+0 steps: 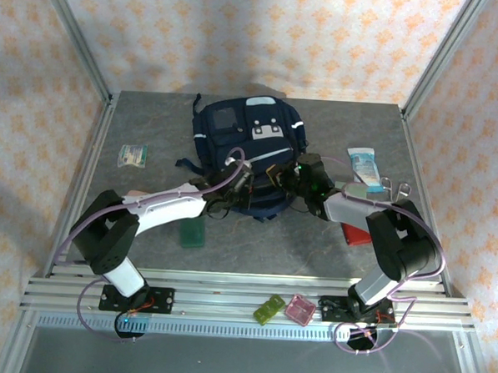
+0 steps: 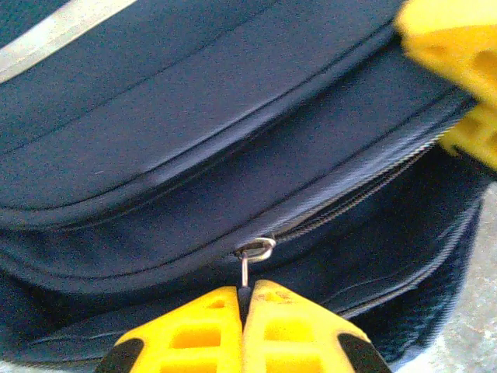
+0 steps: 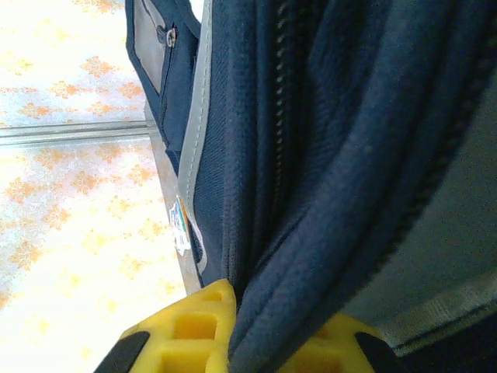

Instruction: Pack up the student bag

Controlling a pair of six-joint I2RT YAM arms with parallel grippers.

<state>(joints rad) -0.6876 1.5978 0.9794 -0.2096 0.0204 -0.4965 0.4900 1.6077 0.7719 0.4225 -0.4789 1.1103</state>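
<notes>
The student bag [image 1: 247, 136], a navy backpack with white patches, lies at the back middle of the table. My left gripper [image 1: 239, 179] is at its near edge. In the left wrist view that gripper [image 2: 244, 299] is shut on the thin metal zipper pull [image 2: 245, 270], which hangs from the slider ring on the bag's zipper [image 2: 349, 198]. My right gripper [image 1: 298, 177] meets the bag from the right. In the right wrist view its yellow fingers [image 3: 194, 326] are shut on a thick fold of the bag's navy fabric [image 3: 326, 202] beside a zipper line.
A green packet [image 1: 133, 154] lies at the left. A flat blue-and-white packet and scissors [image 1: 392, 190] lie at the right. A green flat item [image 1: 194, 232] and a red one [image 1: 357, 235] sit near the arms. Green [image 1: 269, 309] and pink [image 1: 299, 309] boxes rest on the front rail.
</notes>
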